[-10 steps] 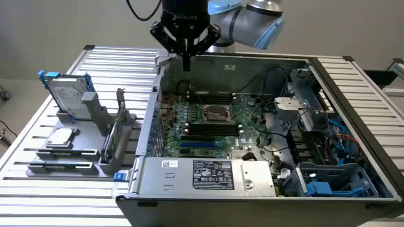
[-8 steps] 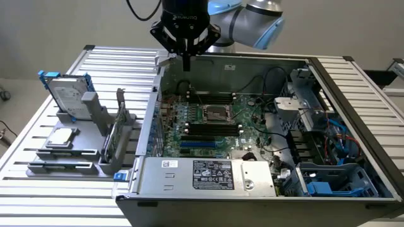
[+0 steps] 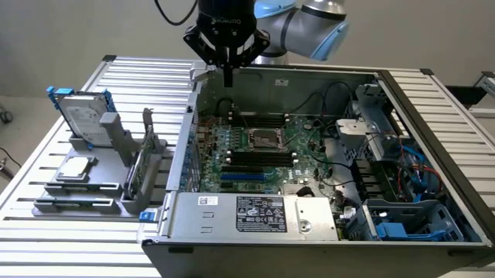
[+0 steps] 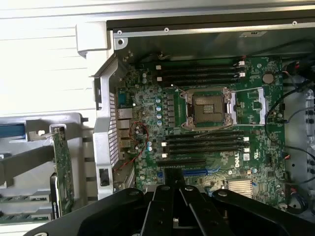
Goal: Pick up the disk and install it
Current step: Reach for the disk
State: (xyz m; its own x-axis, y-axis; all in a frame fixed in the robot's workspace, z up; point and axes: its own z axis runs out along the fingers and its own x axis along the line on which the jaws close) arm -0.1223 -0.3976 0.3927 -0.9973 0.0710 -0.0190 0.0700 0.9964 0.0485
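Above the open case (image 3: 309,84), the gripper (image 3: 227,83) hangs clenched, empty (disk (image 3: 81,119) upright in its rack (image 3: 116,139)).

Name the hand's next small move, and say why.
Probably travel toward the exterior view's left, to the disk: the hand hangs shut and empty over the open computer case, while the disk stands untouched in its grey holder.

I see a silver-grey disk (image 3: 82,119) with bright blue rails (image 3: 53,95), a green circuit board (image 3: 267,139) with black slots (image 3: 261,157), a grey stand (image 3: 77,200), and a white bench (image 3: 69,246) ribbed in grey stripes.
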